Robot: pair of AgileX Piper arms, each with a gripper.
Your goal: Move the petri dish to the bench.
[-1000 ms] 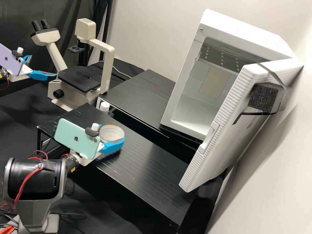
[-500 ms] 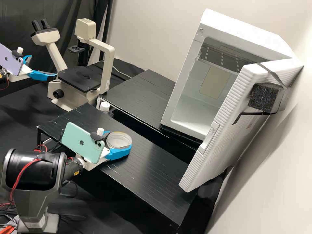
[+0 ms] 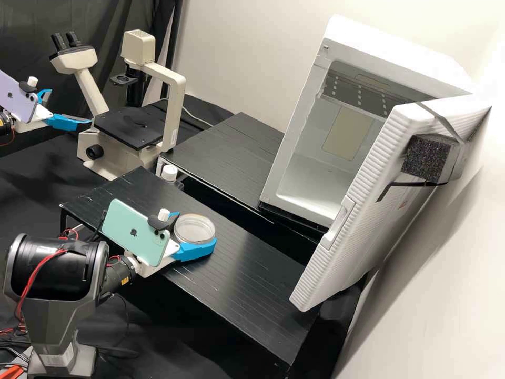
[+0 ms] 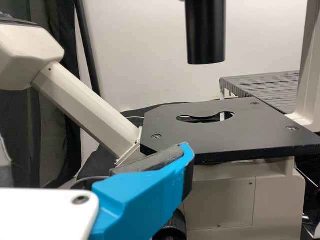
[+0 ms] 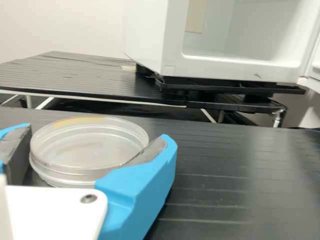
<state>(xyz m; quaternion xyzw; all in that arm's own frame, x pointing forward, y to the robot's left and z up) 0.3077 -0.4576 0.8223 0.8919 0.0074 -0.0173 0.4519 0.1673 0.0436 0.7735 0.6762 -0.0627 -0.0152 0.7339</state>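
From here I'm seeing a black, grooved bench (image 3: 252, 287) stretching across the near side, with a second black platform (image 3: 226, 152) sitting beyond it. Dark cloth (image 3: 31, 184) is covering the lower surface at the left, and a dark curtain (image 3: 26, 31) is hanging at the far left, while pale walls (image 3: 247, 52) are closing in the far and right sides. A cream microscope (image 3: 171, 105) with a flat black stage (image 3: 129, 128) is standing at the far left. At the right, a white cabinet (image 3: 400, 52) is standing with its ribbed door (image 3: 363, 195) open, a dark foam block (image 3: 426, 158) strapped to it. A white-capped bottle (image 3: 169, 172) is poking up just beyond the near bench. The petri dish (image 3: 193, 227) is sitting level at the left part of that bench, low over its surface; I can't make out whether its base is touching. It's looking round, shallow and see-through, a hazy disc with two stacked rims showing and a tan streak running along one part of the edge. The right gripper (image 3: 198, 226) is open around it, its blue fingers parted by about the dish's width, one lying at each side. Over by the microscope, the left gripper (image 3: 67, 108) is standing with its fingers wide apart, holding nothing.
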